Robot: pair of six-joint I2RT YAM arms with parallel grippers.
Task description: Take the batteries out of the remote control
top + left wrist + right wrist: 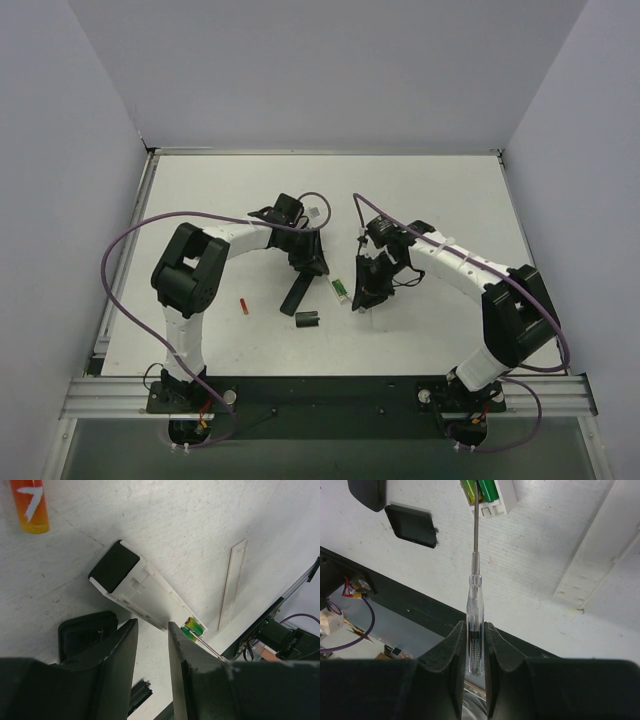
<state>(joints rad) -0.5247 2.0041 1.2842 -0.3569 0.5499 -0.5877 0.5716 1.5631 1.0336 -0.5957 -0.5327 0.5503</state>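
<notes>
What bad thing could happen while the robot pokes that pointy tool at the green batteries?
1. The white remote might slide. The right gripper clamps a screwdriver whose tip is between the green batteries, but the left gripper is open and grips nothing, so nothing seems to pin the remote down.
2. A pried battery could pop out and roll away, like the red battery lying loose on the table.

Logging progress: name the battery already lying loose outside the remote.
The small red-orange cylindrical battery, alone on the tabletop. The green cylindrical batteries sit inside the white plastic remote's open compartment.
</notes>
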